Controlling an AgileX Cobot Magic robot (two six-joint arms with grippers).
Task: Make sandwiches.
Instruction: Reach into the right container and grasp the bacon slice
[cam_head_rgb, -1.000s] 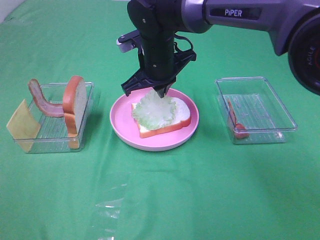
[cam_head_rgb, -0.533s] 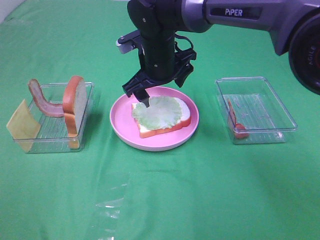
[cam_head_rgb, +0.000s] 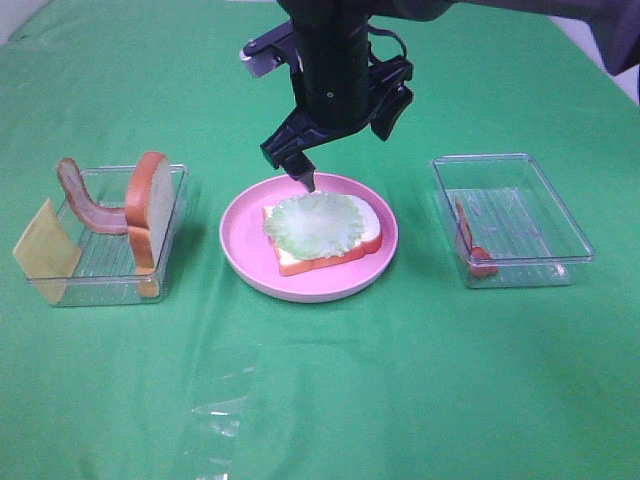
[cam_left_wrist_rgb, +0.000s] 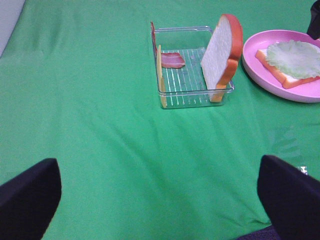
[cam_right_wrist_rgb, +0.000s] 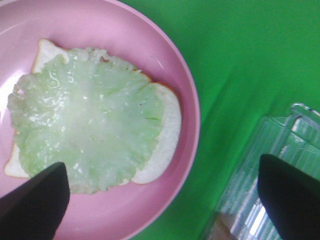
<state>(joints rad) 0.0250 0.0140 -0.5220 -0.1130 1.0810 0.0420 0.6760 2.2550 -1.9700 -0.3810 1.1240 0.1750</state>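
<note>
Since the lettuce (cam_head_rgb: 315, 222) lies flat on the bread slice (cam_head_rgb: 325, 260) in the pink plate (cam_head_rgb: 248, 262), we judge that layer placed. Our right gripper (cam_head_rgb: 342, 135) hangs spread and empty above it, and the left gripper (cam_left_wrist_rgb: 160, 200) is spread too. Next we likely need the bacon strip (cam_head_rgb: 468, 240) leaning in the clear tray (cam_head_rgb: 560, 215).

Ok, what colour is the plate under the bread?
The plate is plain pink; the right wrist view shows it best.

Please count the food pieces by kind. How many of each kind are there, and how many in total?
Bread slices: 2
Lettuce leaf: 1
Bacon strips: 2
Cheese square: 1
Total: 6
</note>
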